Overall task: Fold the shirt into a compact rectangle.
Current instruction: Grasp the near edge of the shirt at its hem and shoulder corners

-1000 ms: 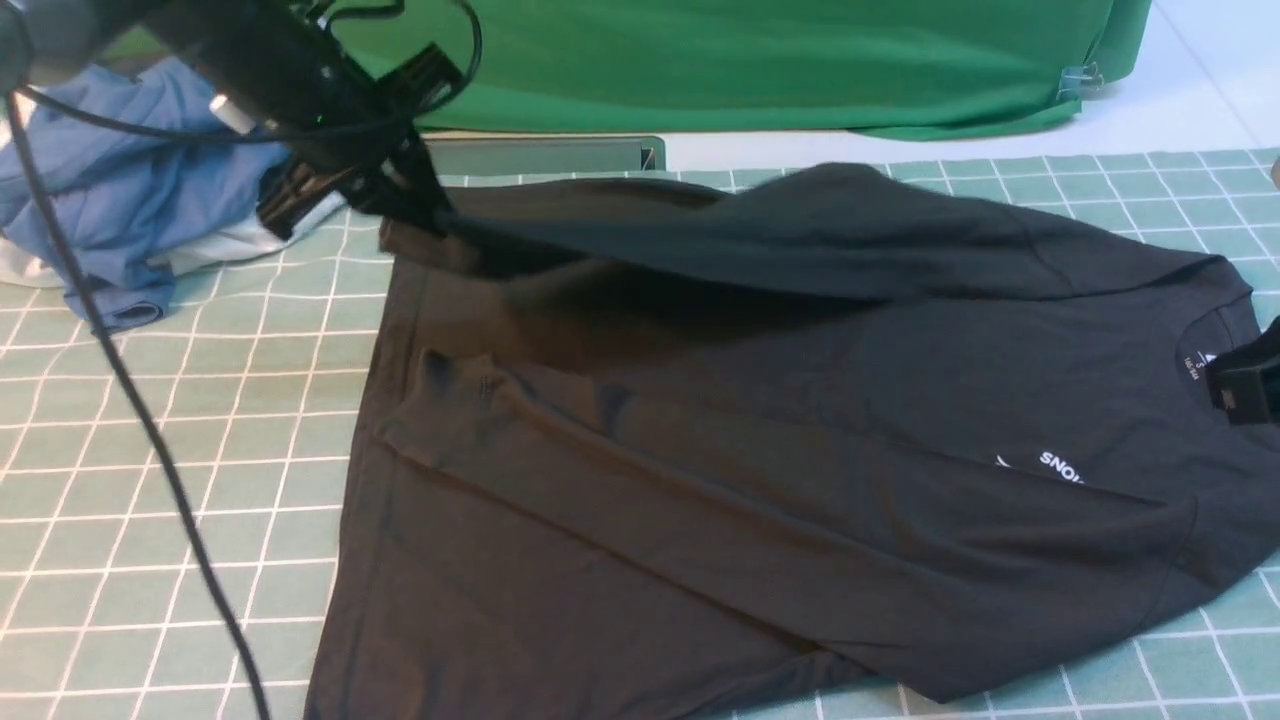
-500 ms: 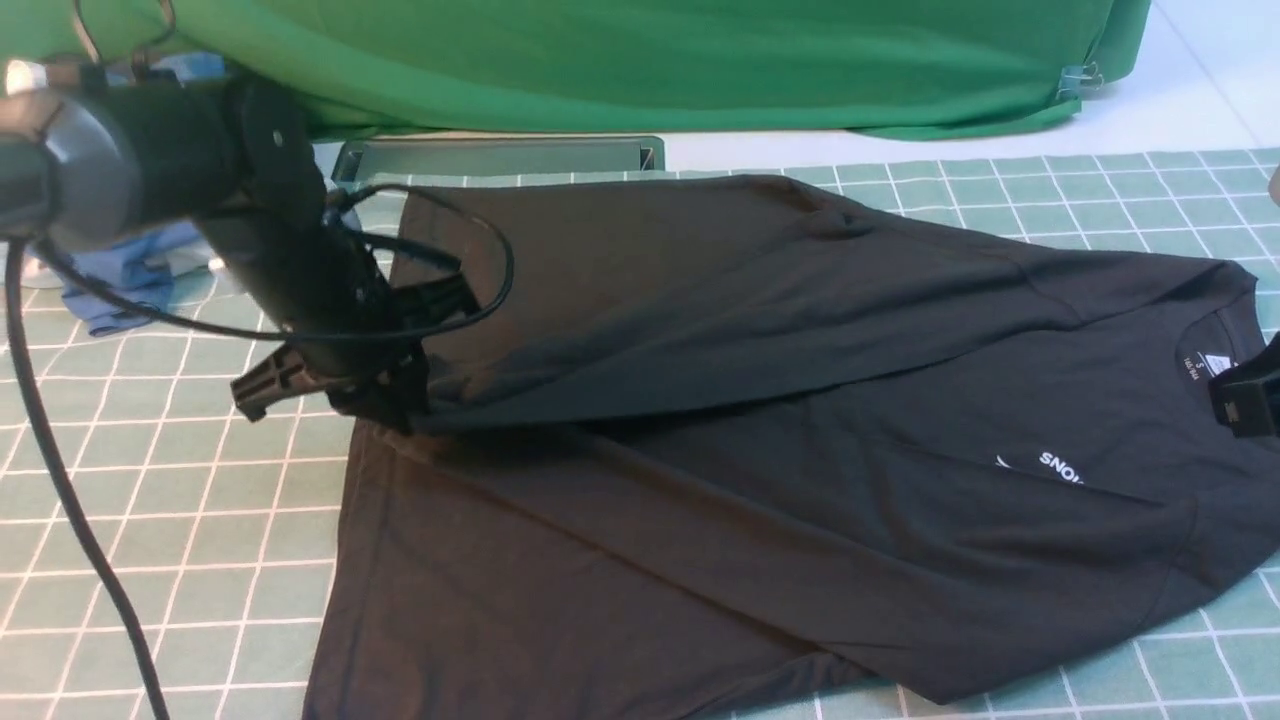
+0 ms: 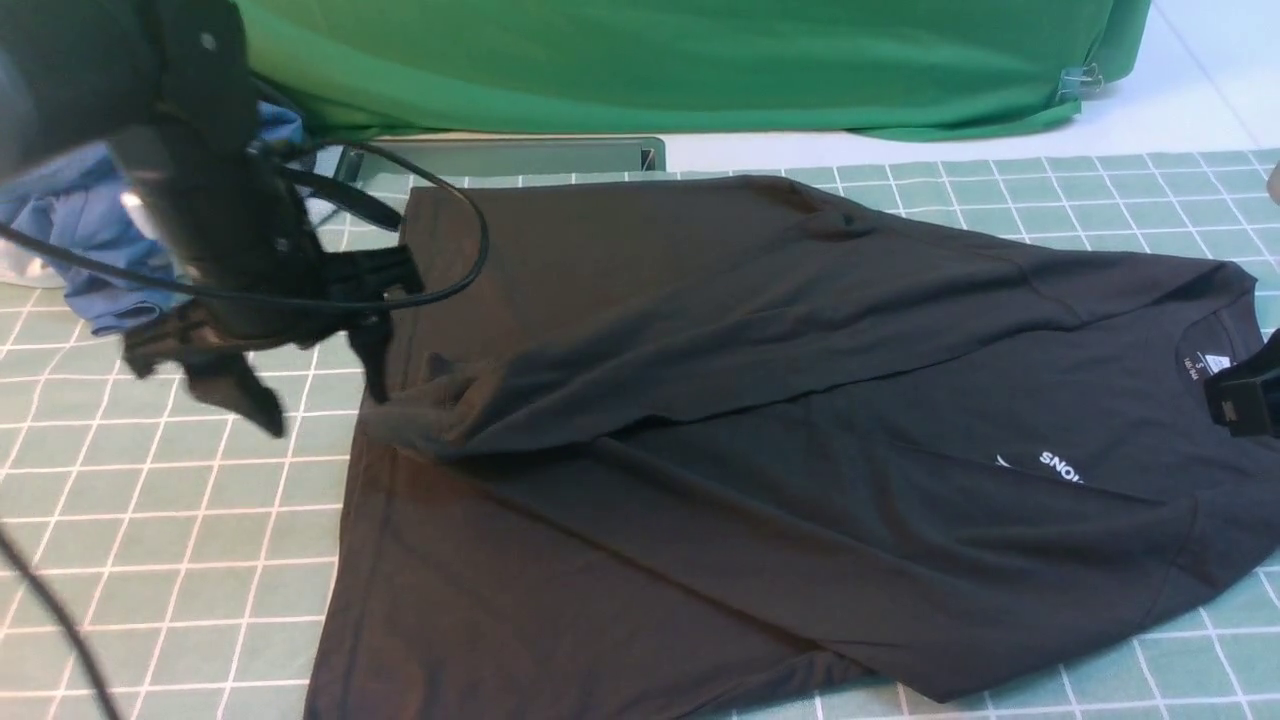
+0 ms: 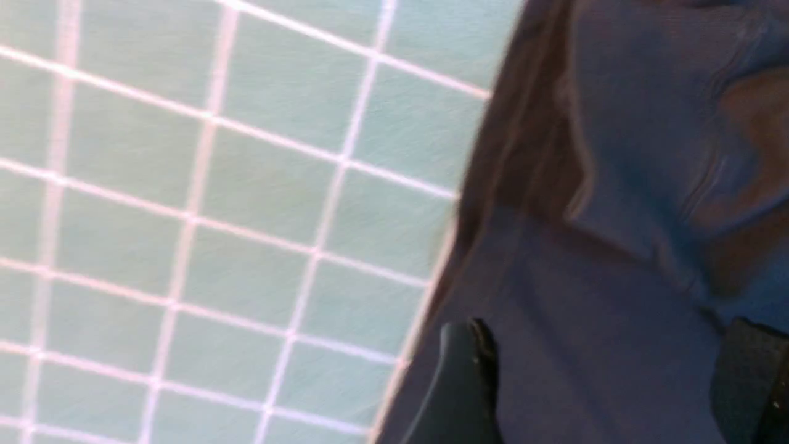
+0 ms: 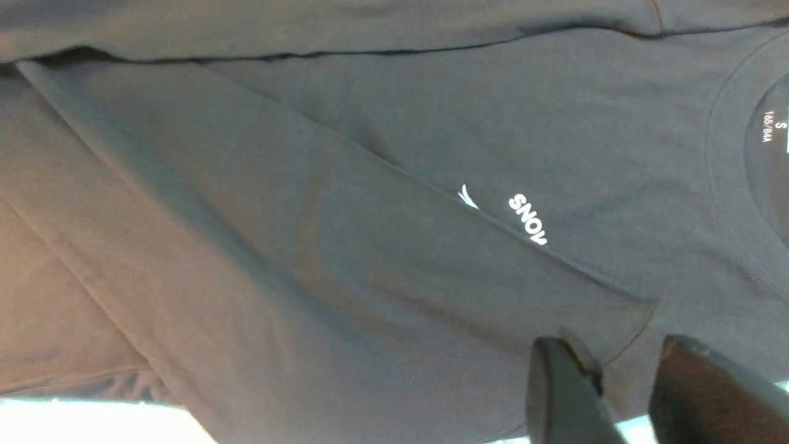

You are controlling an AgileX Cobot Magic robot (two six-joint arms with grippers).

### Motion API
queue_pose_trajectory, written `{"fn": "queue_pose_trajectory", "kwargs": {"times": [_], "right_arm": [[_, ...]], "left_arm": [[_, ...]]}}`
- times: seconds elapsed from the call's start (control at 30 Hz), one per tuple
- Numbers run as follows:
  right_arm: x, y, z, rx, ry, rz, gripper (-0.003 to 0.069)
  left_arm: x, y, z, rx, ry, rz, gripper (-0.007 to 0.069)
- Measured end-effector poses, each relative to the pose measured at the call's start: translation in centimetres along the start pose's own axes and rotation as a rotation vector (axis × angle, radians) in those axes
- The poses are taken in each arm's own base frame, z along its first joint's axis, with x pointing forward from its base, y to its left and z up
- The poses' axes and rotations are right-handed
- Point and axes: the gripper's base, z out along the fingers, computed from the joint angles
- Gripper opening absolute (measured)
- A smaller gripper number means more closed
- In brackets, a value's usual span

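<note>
The black shirt [image 3: 760, 420] lies spread on the green gridded mat [image 3: 150, 520], collar to the right. Its far sleeve is folded toward me over the body, and that fold ends in a rumpled corner [image 3: 430, 410]. My left gripper [image 3: 320, 400] hangs open just above that corner at the shirt's left edge, with nothing between its fingers. In the left wrist view the left gripper [image 4: 607, 345] spreads wide over dark cloth [image 4: 616, 216]. My right gripper [image 3: 1245, 395] hovers by the collar with a gap between its fingers [image 5: 561, 382], above the shoulder seam. The white print [image 5: 527, 219] is partly covered by a sleeve.
A pile of blue and white garments [image 3: 90, 230] sits at the far left behind my left arm. Bright green cloth [image 3: 700, 60] drapes across the back, with a grey metal bar [image 3: 520, 155] in front of it. A black cable [image 3: 440, 200] loops off the left wrist.
My left gripper carried the shirt's far sleeve toward me, then opened and let it go. The fold now rests on the shirt's body. The right gripper has not moved.
</note>
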Motion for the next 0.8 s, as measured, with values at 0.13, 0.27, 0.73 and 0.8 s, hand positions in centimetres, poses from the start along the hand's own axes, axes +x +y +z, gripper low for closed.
{"fn": "queue_pose_trajectory", "kwargs": {"times": [0.13, 0.27, 0.73, 0.8], "right_arm": [[0.0, 0.0, 0.0, -0.001, 0.002, 0.001, 0.0237], [0.0, 0.0, 0.0, -0.002, 0.003, 0.002, 0.0237], [0.0, 0.0, 0.0, -0.002, -0.005, 0.002, 0.0237], [0.0, 0.0, 0.0, -0.002, -0.005, 0.002, 0.0237]], "left_arm": [[2.5, 0.8, -0.6, 0.023, 0.028, -0.009, 0.0491], [6.6, 1.0, 1.3, 0.027, 0.117, 0.009, 0.0477], [12.7, 1.8, 9.2, -0.083, 0.204, 0.006, 0.0465], [12.5, 1.7, 9.5, -0.073, 0.194, 0.002, 0.0465]]}}
